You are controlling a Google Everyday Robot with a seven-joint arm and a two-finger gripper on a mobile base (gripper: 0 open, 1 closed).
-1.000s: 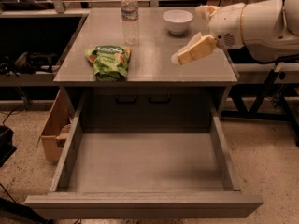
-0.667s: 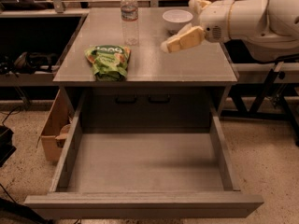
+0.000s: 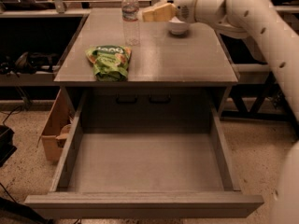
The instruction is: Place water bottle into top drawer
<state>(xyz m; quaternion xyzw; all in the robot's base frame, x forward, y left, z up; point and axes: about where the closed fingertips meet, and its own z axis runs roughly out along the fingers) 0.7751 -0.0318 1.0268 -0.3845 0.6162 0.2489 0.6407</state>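
Gripper [image 3: 147, 14], tan-tipped, on the white arm, hangs at the back of the grey cabinet top [image 3: 187, 59], just right of the small clear plastic water bottle with white cap [image 3: 131, 18] and pointing at its upper half; apart from it, no contact seen. Whether it is spread or closed: spread fully open. Change over the last second: it has swung from the right-middle of the cabinet top, back and leftward past the small white bowl [image 3: 178, 28], closing most of the gap to the bottle. Bottle stands upright at the back left of the top, unmoved. Crumpled green snack bag [image 3: 110, 62] lies nearer the front left, well clear of the approach. Wide shallow grey top drawer [image 3: 140, 205] is pulled fully out below, floor bare. Judgement: reach phase nearly done, grasp not yet made; carry and drop into the drawer remain. Risk: a nudge from the side could tip the bottle.
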